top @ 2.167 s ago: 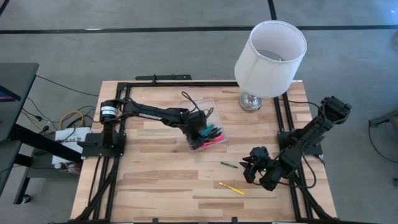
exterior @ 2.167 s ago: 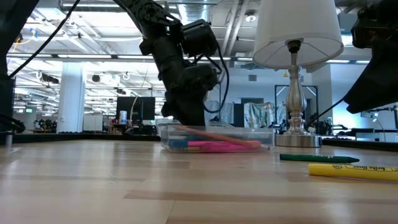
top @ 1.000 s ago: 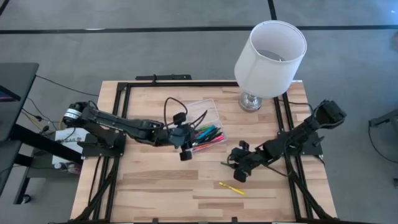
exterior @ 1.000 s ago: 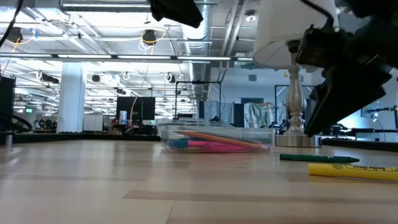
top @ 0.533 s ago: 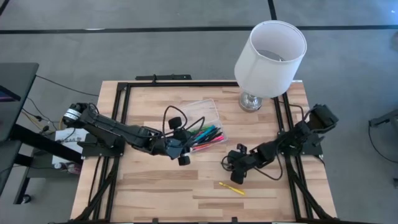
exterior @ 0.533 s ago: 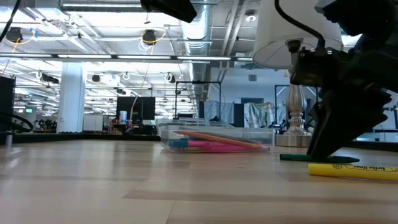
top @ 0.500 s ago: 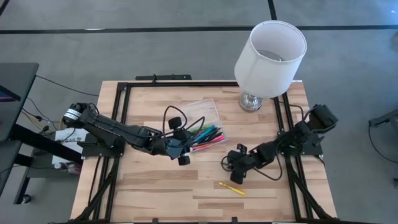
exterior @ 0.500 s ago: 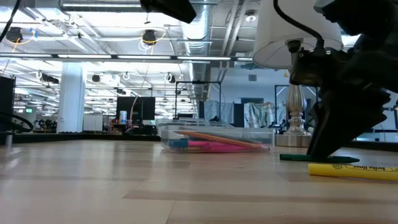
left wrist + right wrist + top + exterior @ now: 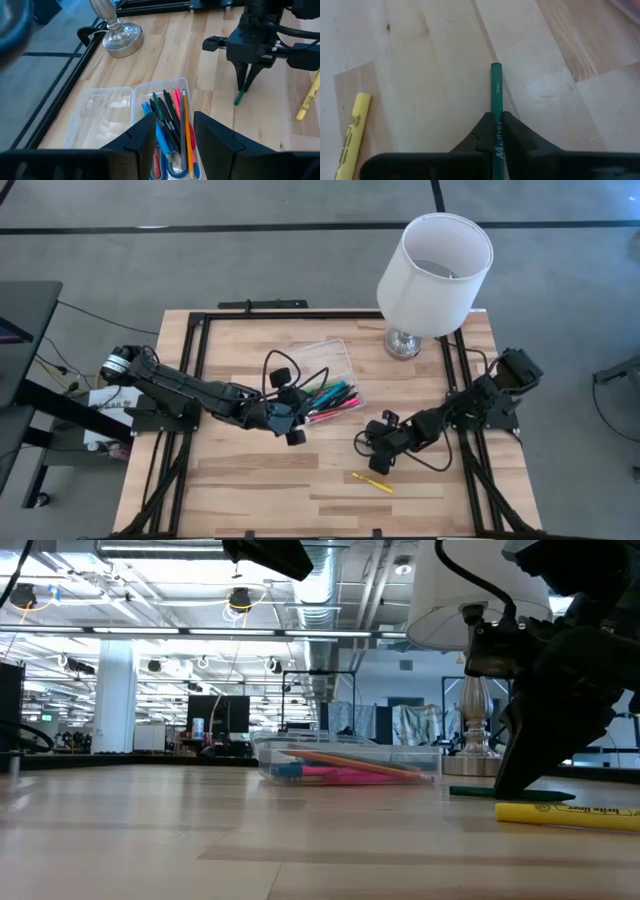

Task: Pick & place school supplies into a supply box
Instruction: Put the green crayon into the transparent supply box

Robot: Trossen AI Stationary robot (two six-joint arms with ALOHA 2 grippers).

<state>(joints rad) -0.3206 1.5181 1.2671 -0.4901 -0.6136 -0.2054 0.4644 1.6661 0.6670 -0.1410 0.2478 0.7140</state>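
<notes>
The supply box lies open at table centre, holding coloured pens. The left gripper hovers beside it, fingers apart. The right gripper is clamped on 1 green pen lying on the table, near the yellow marker.

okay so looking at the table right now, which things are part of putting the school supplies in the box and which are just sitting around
Part of the job:
- green marker, pinched on the table by the right claw
- yellow marker, loose on the table
- supply box with pens and markers in it
- left claw, open beside the box

Just sitting around:
- white lamp at the table's far side
</notes>
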